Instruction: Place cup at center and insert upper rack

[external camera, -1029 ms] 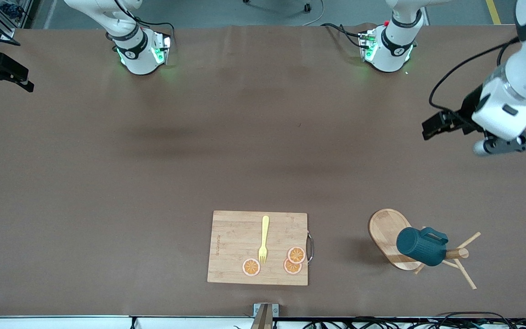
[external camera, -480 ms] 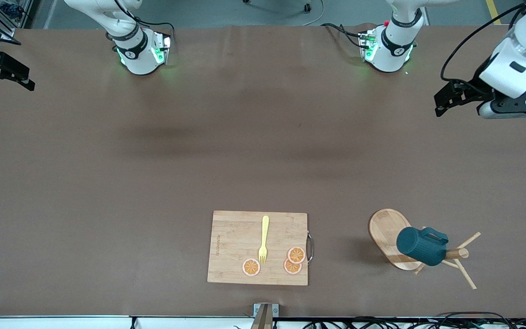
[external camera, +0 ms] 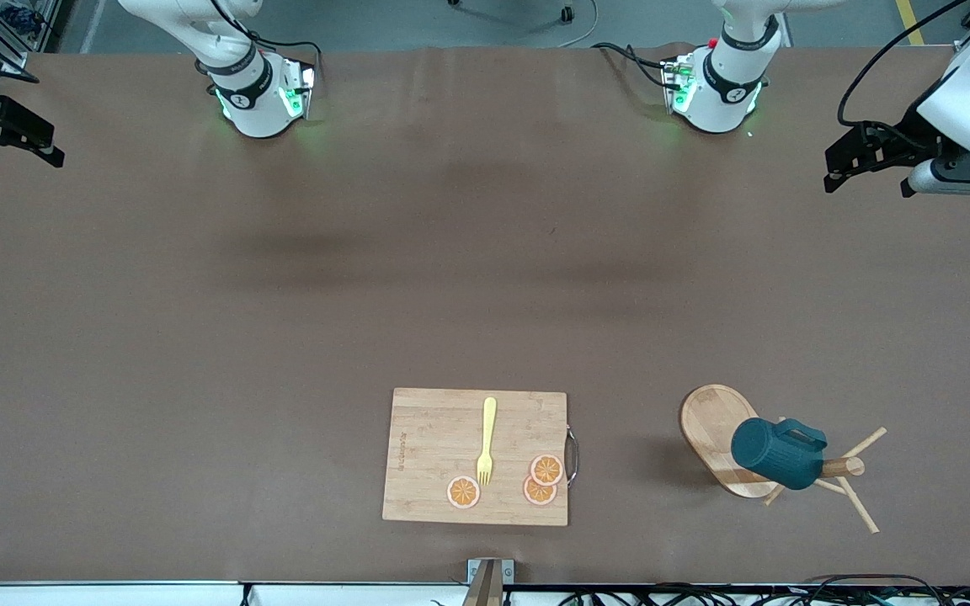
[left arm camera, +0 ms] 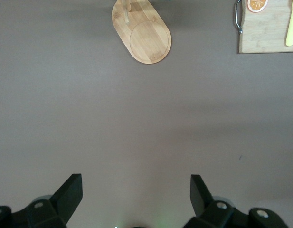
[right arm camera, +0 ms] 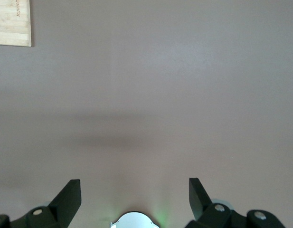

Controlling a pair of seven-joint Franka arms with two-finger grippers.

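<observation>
The dark teal cup (external camera: 775,455) hangs on the light wooden upper rack (external camera: 714,425), against its post and pegs. The rack stands on its oval base near the front camera, toward the left arm's end of the table. In the left wrist view only the rack's base (left arm camera: 145,33) shows; the cup is out of that view. My left gripper (external camera: 839,170) hangs open and empty over bare table at the left arm's end, well apart from the rack. Open and empty too, my right gripper (external camera: 15,148) waits over the table's edge at the right arm's end.
A bamboo cutting board (external camera: 439,442) lies near the front camera, beside the rack toward the right arm's end. On it are a yellow fork (external camera: 486,442) and three orange slices (external camera: 463,492). Brown table cover (external camera: 451,278) spreads between the arms.
My left gripper has drawn back toward the robots' edge of the table at the left arm's end. The right arm, cup and rack have not moved.
</observation>
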